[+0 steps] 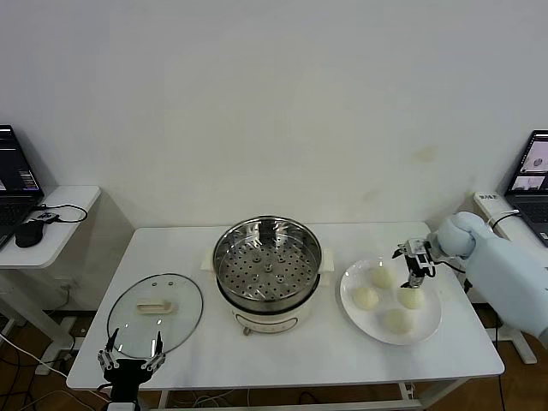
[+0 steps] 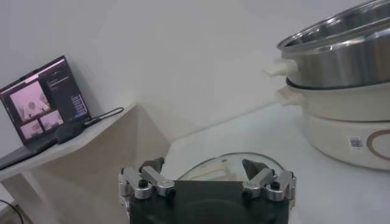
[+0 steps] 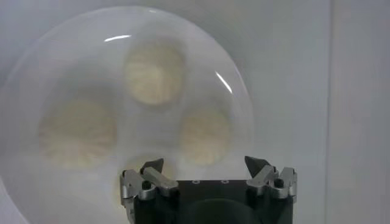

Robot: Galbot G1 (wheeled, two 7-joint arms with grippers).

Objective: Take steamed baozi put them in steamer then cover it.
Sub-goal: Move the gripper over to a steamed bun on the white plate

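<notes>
The steamer [image 1: 267, 272], a shiny pot with a perforated tray on a cream base, stands open at the table's middle. Four cream-white baozi lie on a white plate [image 1: 347, 301] to its right: [image 1: 382, 276], [image 1: 366, 297], [image 1: 412, 298], [image 1: 398, 321]. My right gripper [image 1: 414, 265] hovers open just above the plate's far side. In the right wrist view the gripper [image 3: 204, 164] is open over the baozi [image 3: 205, 136]. The glass cover [image 1: 155, 312] lies flat at the left. My left gripper [image 1: 131, 360] is open and empty at the cover's near edge; it also shows in the left wrist view [image 2: 204, 170].
A low side table [image 1: 64, 231] with a laptop and a mouse [image 1: 29, 232] stands at the far left. Another laptop [image 1: 533, 171] is at the far right. The table's front edge [image 1: 300, 377] runs close below the plate and cover.
</notes>
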